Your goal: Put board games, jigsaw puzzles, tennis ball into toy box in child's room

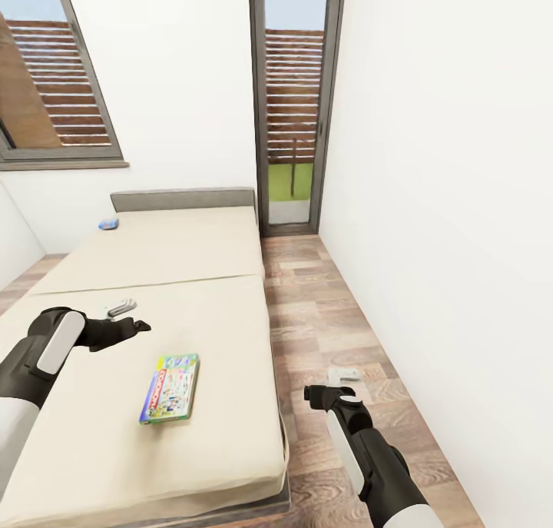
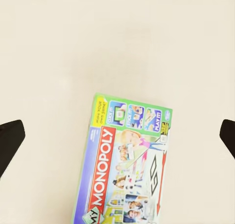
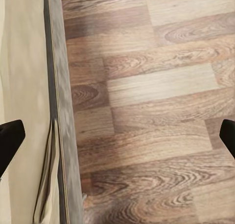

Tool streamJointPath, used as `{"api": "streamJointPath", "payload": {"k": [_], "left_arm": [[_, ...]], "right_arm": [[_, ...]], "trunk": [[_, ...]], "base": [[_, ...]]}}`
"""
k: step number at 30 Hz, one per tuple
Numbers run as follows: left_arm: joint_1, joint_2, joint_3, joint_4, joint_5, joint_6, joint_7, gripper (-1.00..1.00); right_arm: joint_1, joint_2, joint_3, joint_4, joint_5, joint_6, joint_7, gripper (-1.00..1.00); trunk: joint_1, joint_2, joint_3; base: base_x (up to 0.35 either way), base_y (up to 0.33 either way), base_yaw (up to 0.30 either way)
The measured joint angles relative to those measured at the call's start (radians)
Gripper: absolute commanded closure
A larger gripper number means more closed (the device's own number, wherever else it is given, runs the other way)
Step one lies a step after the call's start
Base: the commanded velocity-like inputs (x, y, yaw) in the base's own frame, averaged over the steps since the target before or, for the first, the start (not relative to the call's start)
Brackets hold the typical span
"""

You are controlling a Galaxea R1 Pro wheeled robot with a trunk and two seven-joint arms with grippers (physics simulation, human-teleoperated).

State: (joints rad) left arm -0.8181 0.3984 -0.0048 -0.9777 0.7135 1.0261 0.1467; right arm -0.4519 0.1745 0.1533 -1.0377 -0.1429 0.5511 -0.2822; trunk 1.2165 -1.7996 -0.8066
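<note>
A green Monopoly board game point(image 1: 170, 388) lies flat on the beige bed point(image 1: 177, 259), near its front right part. A smaller blue board game point(image 1: 108, 224) rests far back by the grey headboard point(image 1: 184, 199). My left gripper point(image 1: 121, 307) hovers open over the mattress, behind and left of the green box. In the left wrist view the green board game point(image 2: 129, 165) lies below the left gripper point(image 2: 117, 138), whose jaws stand wide apart. My right gripper point(image 1: 343, 374) is open above the wooden floor beside the bed, as the right wrist view also shows for the gripper point(image 3: 117, 141).
A strip of wooden floor point(image 1: 322, 313) runs between the bed and the white right wall point(image 1: 445, 205). A tall glass door point(image 1: 292, 128) stands at the far end. A window point(image 1: 46, 74) sits in the back wall. The bed's edge point(image 3: 56, 111) is close to my right arm.
</note>
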Motion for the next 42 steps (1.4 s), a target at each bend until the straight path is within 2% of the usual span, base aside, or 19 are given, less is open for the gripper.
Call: {"api": "streamJointPath", "payload": {"k": [17, 29, 34, 38, 42], "left_arm": [[0.001, -0.001, 0.002, 0.005, -0.007, -0.006, 0.0, -1.0], [0.001, -0.001, 0.001, 0.018, -0.006, -0.073, 0.0, -1.0], [0.001, -0.001, 0.001, 0.019, -0.004, -0.079, 0.0, -1.0], [0.001, -0.001, 0.001, 0.021, 0.001, -0.081, -0.001, -1.0], [0.001, -0.001, 0.001, 0.021, 0.003, -0.08, -0.004, -1.0]], "right_arm": [[0.0, 0.0, 0.001, 0.0, 0.0, 0.0, 0.0, -1.0], [0.003, 0.0, 0.0, -0.009, 0.001, 0.0, 0.001, -1.0], [0.004, 0.0, -0.002, -0.096, -0.004, 0.016, 0.002, -1.0], [0.009, 0.0, -0.003, -0.233, -0.011, 0.068, 0.004, -1.0], [0.05, 0.0, -0.004, -0.339, -0.014, 0.122, 0.005, -1.0]], "trunk": [[0.0, 0.0, 0.0], [0.0, 0.0, 0.0], [0.0, 0.0, 0.0], [0.0, 0.0, 0.0], [0.0, 0.0, 0.0]], "base": [[0.03, 0.0, 0.0], [0.0, 0.0, 0.0], [0.0, 0.0, 0.0], [0.0, 0.0, 0.0], [0.0, 0.0, 0.0]]}}
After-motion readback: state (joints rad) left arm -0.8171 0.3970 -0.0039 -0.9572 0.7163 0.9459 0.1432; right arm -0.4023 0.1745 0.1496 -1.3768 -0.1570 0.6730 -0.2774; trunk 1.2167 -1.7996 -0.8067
